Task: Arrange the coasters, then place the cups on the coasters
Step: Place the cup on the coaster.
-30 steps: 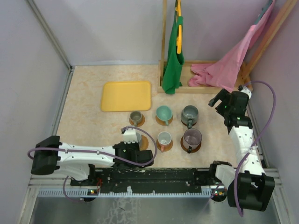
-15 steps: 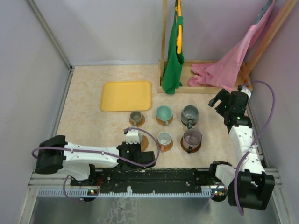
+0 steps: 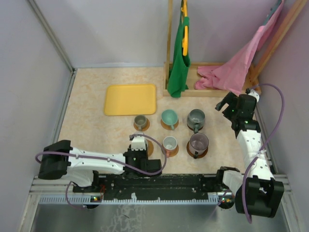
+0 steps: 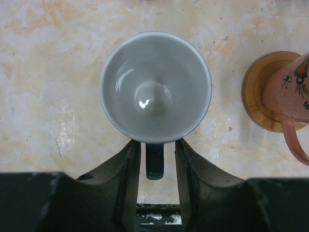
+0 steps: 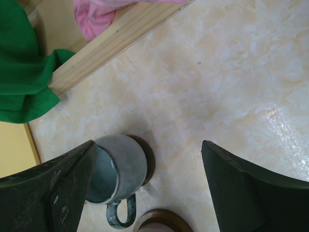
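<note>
- The left gripper [image 4: 158, 143] has its jaws parted narrowly. They straddle the dark handle [image 4: 155, 164] of a grey cup [image 4: 154, 87], with a sliver of gap on each side, so nothing is clamped.
- The right gripper [image 5: 148, 145] has its fingers spread wide, empty, above the table [image 4: 58, 72].
- The grey cup is round and glossy-glazed inside. It stands upright at the near left of the cup group on the marbled beige tabletop.
- To its right, a pink patterned cup [image 4: 294, 87] stands on a round, wood-toned coaster [image 4: 258, 92].
</note>
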`<action>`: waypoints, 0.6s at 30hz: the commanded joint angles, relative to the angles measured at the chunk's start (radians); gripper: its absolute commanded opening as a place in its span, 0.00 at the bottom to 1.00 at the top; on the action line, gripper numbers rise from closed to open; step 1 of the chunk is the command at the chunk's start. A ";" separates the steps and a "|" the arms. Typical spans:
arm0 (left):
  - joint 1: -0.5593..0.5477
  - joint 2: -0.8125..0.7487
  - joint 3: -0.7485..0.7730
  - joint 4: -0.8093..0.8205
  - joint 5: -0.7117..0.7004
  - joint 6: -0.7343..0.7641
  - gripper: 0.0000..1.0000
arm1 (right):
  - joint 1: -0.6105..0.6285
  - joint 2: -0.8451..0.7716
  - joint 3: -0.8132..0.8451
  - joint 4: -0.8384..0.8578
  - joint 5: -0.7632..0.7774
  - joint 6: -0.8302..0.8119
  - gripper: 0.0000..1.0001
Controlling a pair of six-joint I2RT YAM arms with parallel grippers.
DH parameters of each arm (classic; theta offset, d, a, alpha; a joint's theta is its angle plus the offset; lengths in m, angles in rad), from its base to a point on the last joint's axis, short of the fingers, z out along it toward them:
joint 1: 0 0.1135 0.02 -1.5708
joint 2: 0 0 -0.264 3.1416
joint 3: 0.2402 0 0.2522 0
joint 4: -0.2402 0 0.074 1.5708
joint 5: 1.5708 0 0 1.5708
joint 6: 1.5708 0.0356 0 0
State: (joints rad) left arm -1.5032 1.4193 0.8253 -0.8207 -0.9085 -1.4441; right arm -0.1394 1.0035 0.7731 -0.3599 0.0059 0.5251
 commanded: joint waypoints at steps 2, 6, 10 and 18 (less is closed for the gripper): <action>-0.012 0.033 0.051 -0.075 -0.026 -0.073 0.43 | 0.006 -0.003 0.017 0.041 0.011 -0.009 0.89; -0.017 0.032 0.062 -0.111 -0.029 -0.103 0.47 | 0.006 -0.005 0.014 0.041 0.011 -0.008 0.89; -0.018 0.003 0.072 -0.151 -0.034 -0.123 0.53 | 0.006 -0.005 0.015 0.042 0.009 -0.009 0.89; -0.020 -0.069 0.128 -0.213 -0.088 -0.075 0.61 | 0.007 0.001 0.022 0.057 -0.031 -0.004 0.90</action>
State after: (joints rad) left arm -1.5154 1.3911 0.9028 -0.9756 -0.9352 -1.5307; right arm -0.1394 1.0035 0.7731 -0.3588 0.0013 0.5255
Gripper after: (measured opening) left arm 0.592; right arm 0.897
